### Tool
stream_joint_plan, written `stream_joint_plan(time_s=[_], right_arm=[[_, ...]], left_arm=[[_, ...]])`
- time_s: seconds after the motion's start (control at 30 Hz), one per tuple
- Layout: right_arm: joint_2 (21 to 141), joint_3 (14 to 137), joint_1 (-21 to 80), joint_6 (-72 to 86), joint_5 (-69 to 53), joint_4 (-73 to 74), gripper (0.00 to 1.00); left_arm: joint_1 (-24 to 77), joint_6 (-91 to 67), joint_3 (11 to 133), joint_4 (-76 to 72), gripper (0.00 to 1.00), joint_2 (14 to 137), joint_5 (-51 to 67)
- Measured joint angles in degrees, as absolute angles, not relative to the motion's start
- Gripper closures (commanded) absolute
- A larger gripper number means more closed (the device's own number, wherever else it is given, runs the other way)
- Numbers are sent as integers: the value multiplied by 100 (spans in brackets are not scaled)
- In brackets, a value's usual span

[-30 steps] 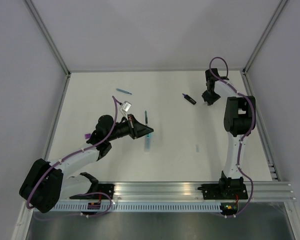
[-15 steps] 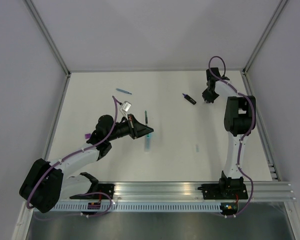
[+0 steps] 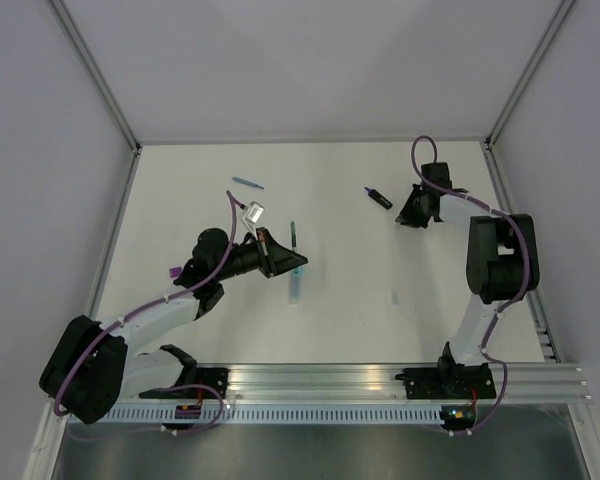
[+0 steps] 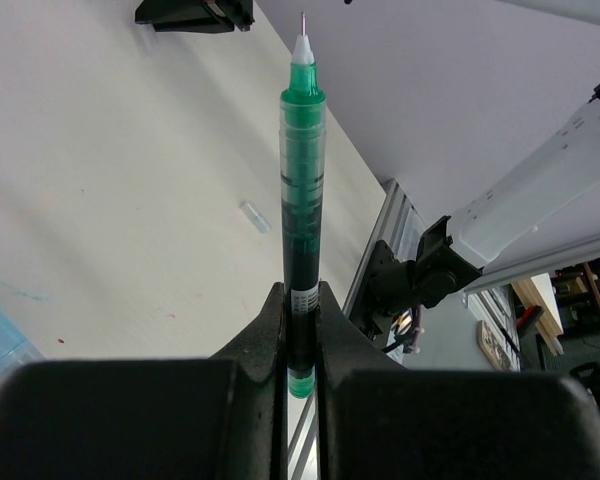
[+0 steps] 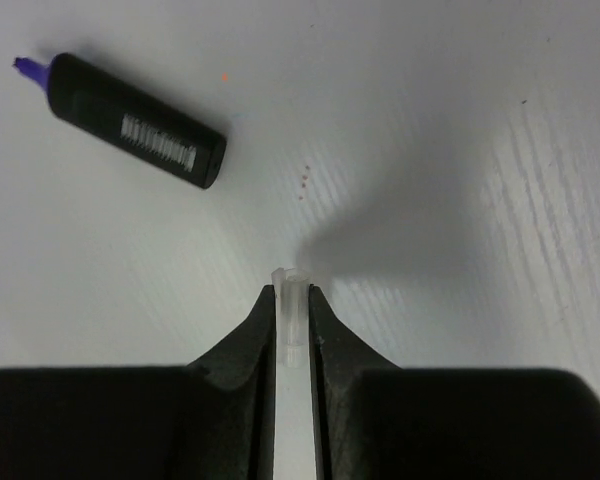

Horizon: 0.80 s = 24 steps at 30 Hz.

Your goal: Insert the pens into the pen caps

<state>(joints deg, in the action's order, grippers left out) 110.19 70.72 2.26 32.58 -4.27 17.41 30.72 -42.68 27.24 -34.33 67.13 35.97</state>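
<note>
**Top view.**
- Left gripper (image 3: 280, 254): mid-table, shut on a green pen (image 3: 299, 266) that points to the back.
- Right gripper (image 3: 411, 213): far right, low over the table (image 3: 340, 330), near a black marker (image 3: 379, 197). Finger state not readable from here.
- Loose stock: pale-blue highlighter (image 3: 295, 287) just below the left gripper, thin blue pen (image 3: 247, 183) left of centre, small pale cap (image 3: 394, 296) right of centre.
- Grippers well apart, so a long approach before any mating. Hazard: drift in aim across that gap.

**Left wrist view.**
- Fingers together on the tail end of the green pen. Most of the barrel stands free, ending in a bare needle tip.
- Hazard: pivoting or sliding back in the grip under push, because of the long unsupported length.
- Hazard: bent tip or ink smear if it meets a cap rim off-centre.

**Right wrist view.**
- Fingers pinched on a clear cap (image 5: 290, 320), with only a short end showing past the fingertips, close above the table.
- Black marker lying apart at upper left, purple nib uncovered.
- Hazard: smooth little tube twisting or popping out under side load.
- Hazard: mouth partly shielded by the fingertips, leaving a narrow target.
- Fit of this cap to the green pen: cannot tell. A wrong match would mean a jam or a loose seat.
</note>
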Motion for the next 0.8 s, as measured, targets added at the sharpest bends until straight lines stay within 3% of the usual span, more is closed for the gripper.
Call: stream_joint_plan(time_s=[0.3, 0.8], right_arm=[[9767, 6392, 458, 3301, -1059, 941, 100], [6552, 4480, 2071, 3841, -1623, -1614, 100]], left_arm=[[3238, -4145, 2943, -3391, 98, 6886, 3680], [4355, -3647, 3601, -3059, 98, 7214, 3966]])
